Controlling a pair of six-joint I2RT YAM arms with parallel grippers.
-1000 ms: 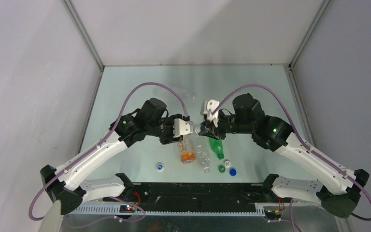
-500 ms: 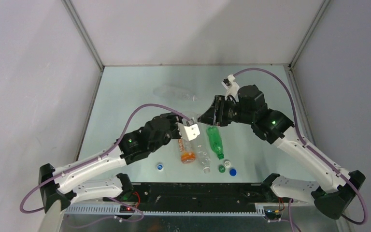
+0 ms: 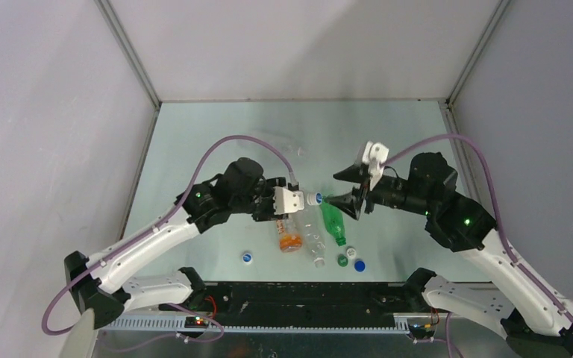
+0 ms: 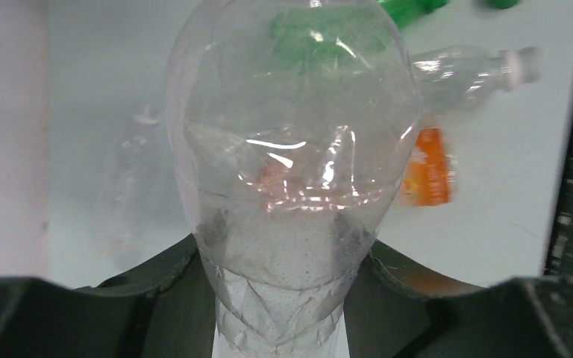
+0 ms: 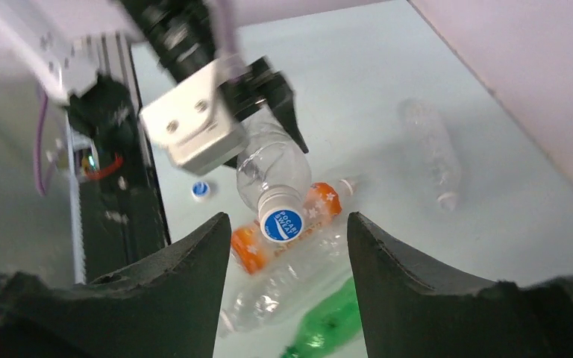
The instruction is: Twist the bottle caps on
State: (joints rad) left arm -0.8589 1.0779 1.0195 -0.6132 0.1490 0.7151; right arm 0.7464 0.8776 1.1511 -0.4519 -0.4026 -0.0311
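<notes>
My left gripper is shut on the body of a clear bottle and holds it above the table, neck pointing right. A blue-and-white cap sits on its neck and faces the right wrist camera. My right gripper is open, and its fingers stand either side of the cap just short of it. Below lie an orange bottle, a clear bottle and a green bottle. Loose caps lie near the front: blue-and-white, white, green, blue.
Another clear bottle lies at the far middle of the table, also in the right wrist view. The black rail runs along the near edge. Grey walls enclose the table on three sides.
My right gripper swung up and away from the bottle, then came back lower, open and facing the cap. My left gripper dipped and returned, still holding the clear bottle.
</notes>
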